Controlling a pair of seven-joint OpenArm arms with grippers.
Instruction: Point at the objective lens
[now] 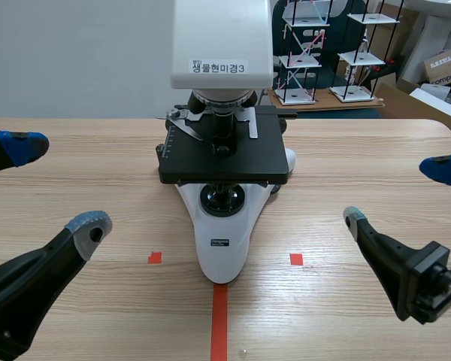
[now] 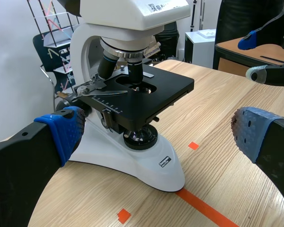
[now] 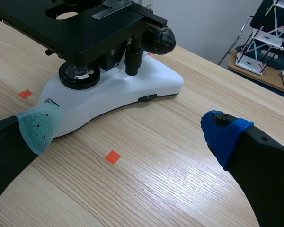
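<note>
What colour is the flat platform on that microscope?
The stage is black; the left wrist view shows it best.

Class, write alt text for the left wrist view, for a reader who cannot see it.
A white microscope with a black stage stands on a wooden table, one objective lens pointing down at the stage's opening. The left gripper is open, with the microscope ahead of it, untouched.

White label (image 1: 219,68) on the microscope (image 1: 222,37) head: "생물현미경3". Small dark plate (image 1: 220,242) on its near base: print too small. Cardboard box (image 1: 445,64), far right: "compu", cut off.
</note>
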